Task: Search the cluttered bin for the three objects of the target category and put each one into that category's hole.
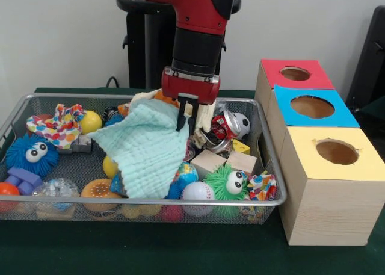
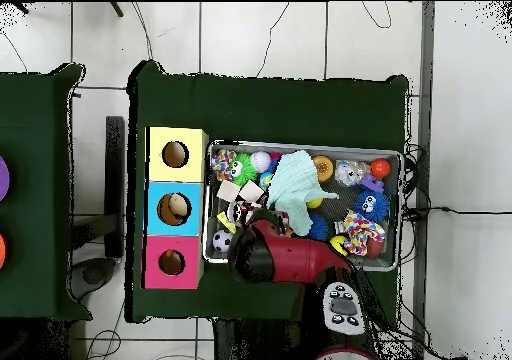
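The wire mesh bin [image 1: 144, 201] is full of toys; it also shows in the overhead view [image 2: 402, 211]. My gripper [image 1: 186, 115] hangs over the bin's back middle, shut on the top corner of a mint green cloth [image 1: 147, 151], which drapes down from it like a tent. A bit of cream and orange plush [image 1: 148, 96] peeks out behind the cloth, and a cream plush part [image 1: 206, 115] shows right of the fingers. The red-topped box's hole [image 1: 295, 73] is at the far right, also seen from overhead [image 2: 171, 262]. From overhead, the arm [image 2: 270, 254] hides the gripper.
Blue-topped [image 1: 312, 106] and yellow-topped [image 1: 337, 151] boxes stand in front of the red one. The bin holds a blue fuzzy ball [image 1: 33, 154], green fuzzy ball [image 1: 228, 182], baseball [image 1: 197, 191], wooden blocks [image 1: 207, 162], crushed can [image 1: 224, 126], soccer ball [image 1: 242, 123] and polka-dot cloth [image 1: 57, 126].
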